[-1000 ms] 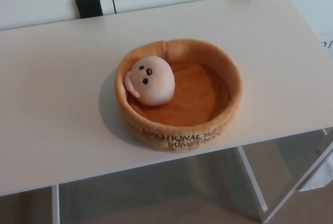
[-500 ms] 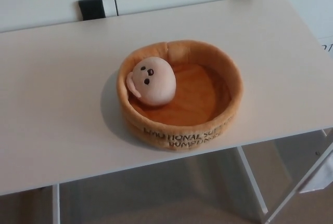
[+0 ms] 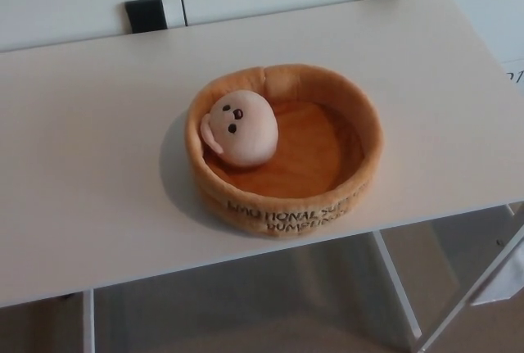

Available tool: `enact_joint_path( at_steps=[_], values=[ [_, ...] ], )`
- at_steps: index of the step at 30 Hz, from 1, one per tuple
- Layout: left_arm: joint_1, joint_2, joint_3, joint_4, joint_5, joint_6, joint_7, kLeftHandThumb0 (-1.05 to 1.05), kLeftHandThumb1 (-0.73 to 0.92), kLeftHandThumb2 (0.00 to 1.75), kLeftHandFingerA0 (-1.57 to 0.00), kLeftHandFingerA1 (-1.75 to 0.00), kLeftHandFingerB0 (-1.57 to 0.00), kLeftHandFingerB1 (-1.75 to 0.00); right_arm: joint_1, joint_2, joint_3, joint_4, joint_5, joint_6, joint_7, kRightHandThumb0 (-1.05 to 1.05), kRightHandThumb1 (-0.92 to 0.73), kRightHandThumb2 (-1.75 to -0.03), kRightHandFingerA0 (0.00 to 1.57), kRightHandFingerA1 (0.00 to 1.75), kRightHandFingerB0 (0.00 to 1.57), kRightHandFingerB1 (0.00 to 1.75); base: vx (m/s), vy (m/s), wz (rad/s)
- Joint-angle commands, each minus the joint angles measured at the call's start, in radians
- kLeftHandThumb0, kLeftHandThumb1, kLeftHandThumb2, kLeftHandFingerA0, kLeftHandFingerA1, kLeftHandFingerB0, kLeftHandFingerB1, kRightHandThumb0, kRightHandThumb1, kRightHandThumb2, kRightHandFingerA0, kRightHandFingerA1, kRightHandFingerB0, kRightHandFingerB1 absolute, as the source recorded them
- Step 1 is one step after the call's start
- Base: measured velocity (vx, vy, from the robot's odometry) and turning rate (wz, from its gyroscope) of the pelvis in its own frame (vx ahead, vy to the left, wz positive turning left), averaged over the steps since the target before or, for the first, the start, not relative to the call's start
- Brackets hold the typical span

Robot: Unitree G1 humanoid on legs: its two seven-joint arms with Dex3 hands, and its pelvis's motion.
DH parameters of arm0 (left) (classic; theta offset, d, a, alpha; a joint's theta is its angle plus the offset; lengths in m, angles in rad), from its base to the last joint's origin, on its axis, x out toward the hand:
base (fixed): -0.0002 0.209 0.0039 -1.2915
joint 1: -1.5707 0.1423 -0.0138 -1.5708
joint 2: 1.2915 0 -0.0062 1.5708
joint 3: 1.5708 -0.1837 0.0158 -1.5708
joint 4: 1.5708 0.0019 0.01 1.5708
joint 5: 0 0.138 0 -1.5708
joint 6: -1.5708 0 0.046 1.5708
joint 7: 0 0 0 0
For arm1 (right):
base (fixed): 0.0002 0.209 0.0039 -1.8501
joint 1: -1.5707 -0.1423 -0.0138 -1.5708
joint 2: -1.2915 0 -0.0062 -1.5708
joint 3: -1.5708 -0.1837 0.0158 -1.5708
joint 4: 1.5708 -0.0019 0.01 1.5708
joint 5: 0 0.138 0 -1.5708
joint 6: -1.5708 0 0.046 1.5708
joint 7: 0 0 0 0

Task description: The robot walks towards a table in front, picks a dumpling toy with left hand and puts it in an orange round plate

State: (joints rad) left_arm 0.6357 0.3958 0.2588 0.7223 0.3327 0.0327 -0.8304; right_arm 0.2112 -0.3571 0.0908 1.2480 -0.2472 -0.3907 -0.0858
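Note:
A pale pink dumpling toy (image 3: 240, 128) with a small face lies inside the orange round plush plate (image 3: 344, 99), against its left inner wall. The plate has tall soft sides with dark lettering on the front and stands near the front edge of the white table (image 3: 82, 165). Neither of my hands shows in the head view.
White cabinet fronts run behind the table, with two black brackets (image 3: 146, 14) at its back edge. The table's white legs (image 3: 397, 287) and the floor show below the front edge. The table's right end lies at the picture's right.
The whole picture has shifted slightly, so the camera moved a little. The toy and plate keep their places on the table.

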Motion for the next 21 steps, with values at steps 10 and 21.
enact_joint_path(
  at_steps=[10, 21],
  values=[
    [-0.287, -0.149, -0.041, 0.25, 0.055, -0.115, 0.806, -0.39, 0.65, 0.6, -0.65, -0.71, -0.27, -0.33, -0.062, -0.015, -0.017, 0.02, 0.019, 0.07, 0.022, -0.45, -0.59, -0.58, 0.71, 0.48, 0.27, 0.3, 0.0, 0.0, 0.0],
    [-0.358, -0.104, -0.072, 0.262, 0.028, -0.099, 0.727, -0.35, 0.63, 0.59, -0.67, -0.84, -0.18, -0.3, -0.143, -0.023, -0.042, 0.011, 0.043, 0.08, 0.051, -0.4, -0.58, -0.58, 0.72, 0.56, 0.27, 0.3, 0.0, 0.0, 0.0]
  ],
)
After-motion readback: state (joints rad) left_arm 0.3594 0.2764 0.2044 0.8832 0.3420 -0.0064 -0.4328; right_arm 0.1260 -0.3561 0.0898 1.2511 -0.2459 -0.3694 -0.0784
